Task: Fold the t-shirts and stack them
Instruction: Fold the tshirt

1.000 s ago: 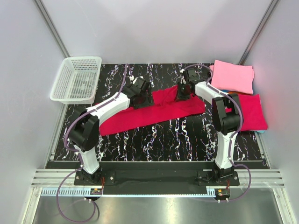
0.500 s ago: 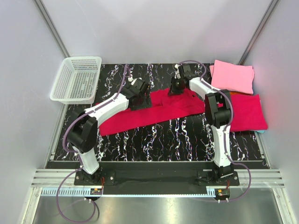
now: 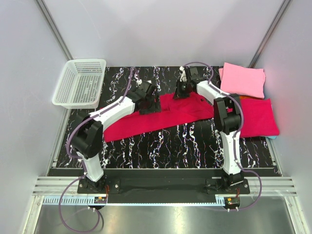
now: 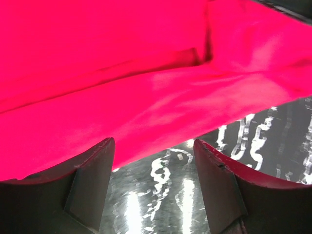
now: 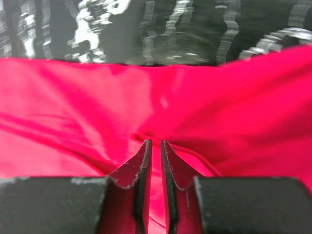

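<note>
jaws: your right gripper point(image 5: 155, 144) narrow, pinching the red t-shirt point(image 3: 168, 114) at its far-right end; your left gripper point(image 4: 153, 144) wide, empty, over its edge mid-length. long axis runs near-left to far-right.

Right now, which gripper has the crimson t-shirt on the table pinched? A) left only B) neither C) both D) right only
D: the right wrist view shows the right gripper nearly shut on a fold of the crimson t-shirt, while the left gripper stands open over the shirt's edge, gripping nothing.
</note>
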You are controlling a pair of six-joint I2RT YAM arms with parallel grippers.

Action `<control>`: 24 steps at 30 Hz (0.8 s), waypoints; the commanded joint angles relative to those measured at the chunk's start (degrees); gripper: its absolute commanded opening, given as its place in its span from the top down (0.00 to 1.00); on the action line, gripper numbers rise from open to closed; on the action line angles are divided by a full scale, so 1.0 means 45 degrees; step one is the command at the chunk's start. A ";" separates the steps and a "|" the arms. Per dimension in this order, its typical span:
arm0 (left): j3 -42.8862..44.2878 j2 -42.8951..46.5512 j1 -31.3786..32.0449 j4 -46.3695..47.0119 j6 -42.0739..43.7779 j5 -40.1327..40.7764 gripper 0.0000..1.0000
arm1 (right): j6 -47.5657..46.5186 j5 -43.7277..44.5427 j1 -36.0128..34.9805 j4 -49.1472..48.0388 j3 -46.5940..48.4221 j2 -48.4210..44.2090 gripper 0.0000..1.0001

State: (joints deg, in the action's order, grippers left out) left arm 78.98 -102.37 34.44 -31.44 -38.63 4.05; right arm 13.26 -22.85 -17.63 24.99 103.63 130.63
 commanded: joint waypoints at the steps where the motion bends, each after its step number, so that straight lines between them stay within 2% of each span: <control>1: 0.0962 -0.0687 -0.0035 0.1147 0.0402 -0.1680 0.30 | 0.0079 0.2554 -0.0087 -0.0379 -0.0449 -0.1954 0.80; 6: 0.2447 -0.2053 -0.0094 0.1166 -0.0183 -0.2034 0.30 | 0.0472 0.4547 -0.0067 -0.0359 -0.1582 -0.3167 0.72; 9: 0.3442 -0.2873 -0.0113 0.1147 -0.0555 -0.2346 0.30 | 0.0550 0.5018 -0.0048 -0.0398 -0.2460 -0.3773 0.71; 16: 0.5454 -0.4262 -0.0113 0.1595 -0.0829 -0.3750 0.35 | 0.0628 0.5000 0.0265 -0.0203 -0.2718 -0.3072 0.73; 19: 0.5768 -0.4478 -0.0094 0.2317 -0.0810 -0.4706 0.40 | 0.0629 0.5000 0.0420 -0.0086 -0.2523 -0.2702 0.76; 24: 0.6140 -0.5005 -0.0055 0.2534 -0.0809 -0.5099 0.44 | 0.0628 0.5448 0.0519 0.0207 -0.2172 -0.2331 0.78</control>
State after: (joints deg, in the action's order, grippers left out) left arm 103.55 -123.61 34.13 -23.64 -42.04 -14.63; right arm 15.77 -1.28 -15.66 25.50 91.68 119.42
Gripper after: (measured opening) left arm 0.561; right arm 0.226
